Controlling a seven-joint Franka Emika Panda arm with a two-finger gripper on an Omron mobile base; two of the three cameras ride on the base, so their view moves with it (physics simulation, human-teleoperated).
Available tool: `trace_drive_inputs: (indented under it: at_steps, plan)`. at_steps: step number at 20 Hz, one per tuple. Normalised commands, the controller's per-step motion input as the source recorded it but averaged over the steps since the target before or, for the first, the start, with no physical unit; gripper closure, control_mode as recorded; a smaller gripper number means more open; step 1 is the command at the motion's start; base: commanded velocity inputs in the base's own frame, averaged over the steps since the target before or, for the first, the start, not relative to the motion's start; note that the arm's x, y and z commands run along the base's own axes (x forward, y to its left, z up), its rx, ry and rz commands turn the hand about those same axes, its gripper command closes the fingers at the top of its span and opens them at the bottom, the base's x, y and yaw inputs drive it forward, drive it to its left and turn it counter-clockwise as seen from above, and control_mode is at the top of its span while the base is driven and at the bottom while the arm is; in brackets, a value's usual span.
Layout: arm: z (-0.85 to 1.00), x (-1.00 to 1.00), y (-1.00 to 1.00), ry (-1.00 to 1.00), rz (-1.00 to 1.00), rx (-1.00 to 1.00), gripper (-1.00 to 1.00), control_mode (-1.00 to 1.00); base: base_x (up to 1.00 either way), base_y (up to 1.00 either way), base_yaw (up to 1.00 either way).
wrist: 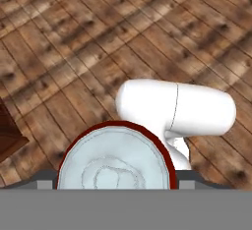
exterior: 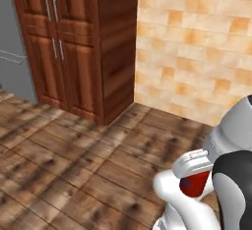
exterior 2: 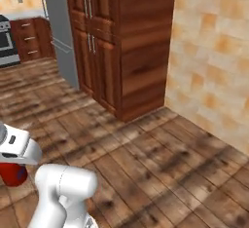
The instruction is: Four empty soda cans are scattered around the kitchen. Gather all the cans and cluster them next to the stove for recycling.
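One red soda can (wrist: 115, 160) with a silver-grey top sits between my gripper's (wrist: 115, 177) jaws, and its lid fills the bottom of the hand view. The same soda can (exterior: 194, 185) shows as a red patch under the white hand, low over the wooden floor. In the right base view the soda can (exterior 2: 12, 173) hangs below the gripper (exterior 2: 13, 161) at the left edge. The gripper is shut on it. Far across the room, the stove (exterior 2: 5, 42) shows as a steel front at the left edge.
Tall brown wood cabinets (exterior: 74, 42) stand ahead, with a grey refrigerator (exterior 2: 61, 32) on their left. An orange tiled wall (exterior: 197, 42) closes the right side. Plank floor (exterior: 74, 165) stretches open in front. Lower cabinets (exterior 2: 31, 39) stand by the stove.
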Motion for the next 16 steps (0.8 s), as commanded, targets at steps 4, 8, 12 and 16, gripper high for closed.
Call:
trace_drive_inputs:
  at_steps: [4, 8, 12, 16]
  plan:
    - [0.0, 0.0, 0.0, 0.0, 0.0, 0.0, 1.0, 1.0, 1.0, 0.16, 0.72]
    - [0.0, 0.0, 0.0, 0.0, 0.0, 0.0, 1.0, 1.0, 1.0, 0.22, 0.68]
    - [0.0, 0.0, 0.0, 0.0, 0.0, 0.0, 1.0, 1.0, 1.0, 0.16, 0.59]
    - [0.0, 0.0, 0.0, 0.0, 0.0, 0.0, 1.0, 1.0, 1.0, 0.01, 0.39]
